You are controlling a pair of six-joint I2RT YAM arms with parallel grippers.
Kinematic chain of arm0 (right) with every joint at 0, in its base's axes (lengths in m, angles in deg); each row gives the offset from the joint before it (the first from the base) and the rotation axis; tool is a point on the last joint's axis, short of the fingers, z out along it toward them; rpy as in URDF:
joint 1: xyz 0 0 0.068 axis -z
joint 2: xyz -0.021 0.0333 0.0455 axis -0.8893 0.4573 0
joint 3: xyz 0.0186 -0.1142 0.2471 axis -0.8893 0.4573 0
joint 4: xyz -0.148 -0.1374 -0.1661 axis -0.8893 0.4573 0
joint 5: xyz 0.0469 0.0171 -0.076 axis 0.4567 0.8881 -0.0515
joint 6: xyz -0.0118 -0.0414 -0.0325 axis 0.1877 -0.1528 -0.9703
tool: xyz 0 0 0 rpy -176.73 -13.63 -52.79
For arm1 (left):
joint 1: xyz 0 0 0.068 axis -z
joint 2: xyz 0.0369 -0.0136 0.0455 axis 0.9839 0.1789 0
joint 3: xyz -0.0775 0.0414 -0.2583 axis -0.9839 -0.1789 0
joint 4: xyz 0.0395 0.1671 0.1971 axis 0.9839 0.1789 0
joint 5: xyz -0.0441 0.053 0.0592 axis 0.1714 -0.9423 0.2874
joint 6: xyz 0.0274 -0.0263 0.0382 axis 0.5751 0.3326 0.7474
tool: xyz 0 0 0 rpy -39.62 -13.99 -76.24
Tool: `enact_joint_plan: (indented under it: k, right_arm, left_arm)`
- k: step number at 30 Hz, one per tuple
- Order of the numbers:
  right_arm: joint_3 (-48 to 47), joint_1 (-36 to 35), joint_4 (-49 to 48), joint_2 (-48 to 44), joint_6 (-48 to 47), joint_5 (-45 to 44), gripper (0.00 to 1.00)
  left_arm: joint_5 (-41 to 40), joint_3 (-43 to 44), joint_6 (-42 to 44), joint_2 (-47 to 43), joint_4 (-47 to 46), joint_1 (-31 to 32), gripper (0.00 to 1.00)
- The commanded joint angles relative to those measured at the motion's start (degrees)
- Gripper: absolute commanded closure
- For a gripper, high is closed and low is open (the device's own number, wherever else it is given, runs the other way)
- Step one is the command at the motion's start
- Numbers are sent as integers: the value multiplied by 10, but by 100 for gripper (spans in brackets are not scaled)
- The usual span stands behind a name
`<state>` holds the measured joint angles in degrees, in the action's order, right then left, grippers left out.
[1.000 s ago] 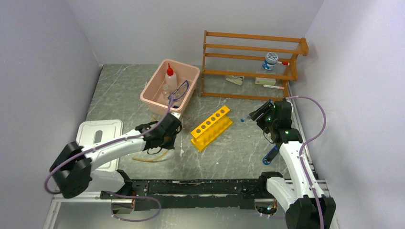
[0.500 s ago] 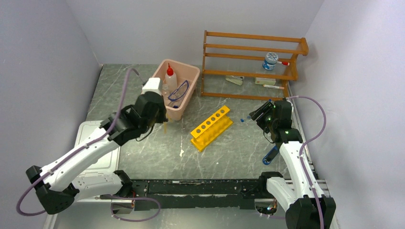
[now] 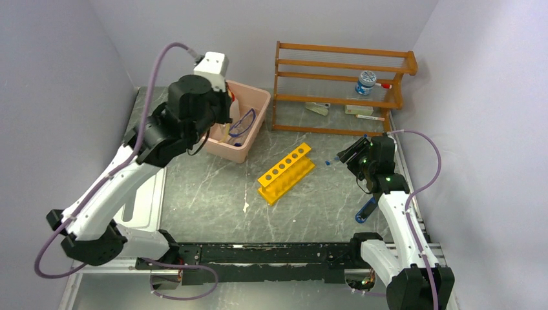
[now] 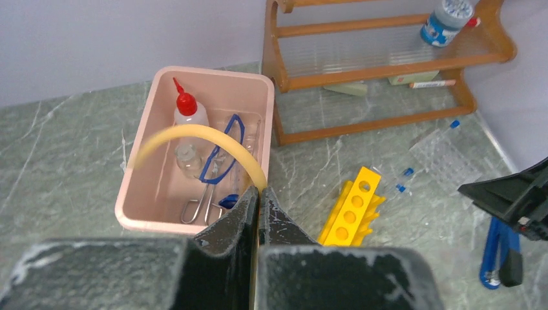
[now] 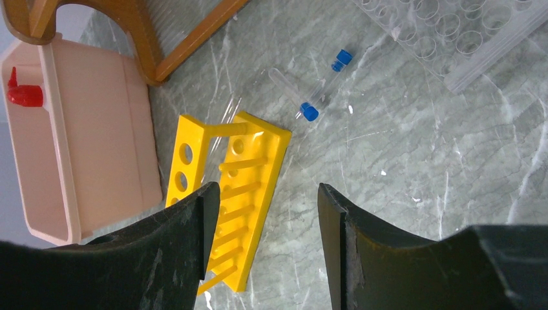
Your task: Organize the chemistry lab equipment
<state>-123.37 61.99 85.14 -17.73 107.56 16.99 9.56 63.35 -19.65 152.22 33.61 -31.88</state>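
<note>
My left gripper (image 4: pixel 258 194) is shut on the tan tubing (image 4: pixel 194 131), which arcs above the pink tub (image 4: pixel 132 213). In the top view the gripper (image 3: pixel 214 124) hangs over the tub's near left side. In the tub lie the red-capped squeeze bottle (image 4: pixel 187 113), a tiny clear beaker (image 4: pixel 187 158), blue-framed goggles (image 4: pixel 220 152) and metal tongs (image 4: pixel 197 206). The yellow holed rack (image 3: pixel 286 172) stands upright mid-table. Two blue-capped tubes (image 5: pixel 304 103) lie beyond it. My right gripper (image 5: pixel 268 194) is open and empty, above the table right of the rack (image 5: pixel 226 194).
The wooden shelf rack (image 3: pixel 342 90) stands at the back right with a small bottle (image 3: pixel 368 82) on it. A clear well plate (image 5: pixel 452 32) lies near its right foot. A blue tool (image 3: pixel 366 210) lies by the right arm. The white lid (image 3: pixel 147 200) lies front left.
My left arm has lifted the tan tubing off the table at front left and carried it up and back over the pink tub. The right arm has not moved.
</note>
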Motion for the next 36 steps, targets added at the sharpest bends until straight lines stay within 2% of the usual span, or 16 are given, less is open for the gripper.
enact_joint_plan:
  k: [1,6,9,17,32,36]
  right_arm:
    - [-14,5,-11,-1,0,5,39]
    - [-20,5,-7,1,-2,4,39]
    - [-25,4,-6,2,-2,2,39]
    - [-34,5,-7,4,-2,-4,39]
    - [-40,5,-14,16,3,-8,39]
    - [-38,5,-12,15,4,-10,39]
  left_arm:
    - [79,33,70,52,-9,-31,95]
    - [175,56,92,110,-22,-74,95]
    - [203,60,94,138,-31,-91,95]
    - [231,78,125,192,-43,-120,95]
    - [342,18,132,246,-118,-174,95]
    - [342,7,142,263,-137,-179,95]
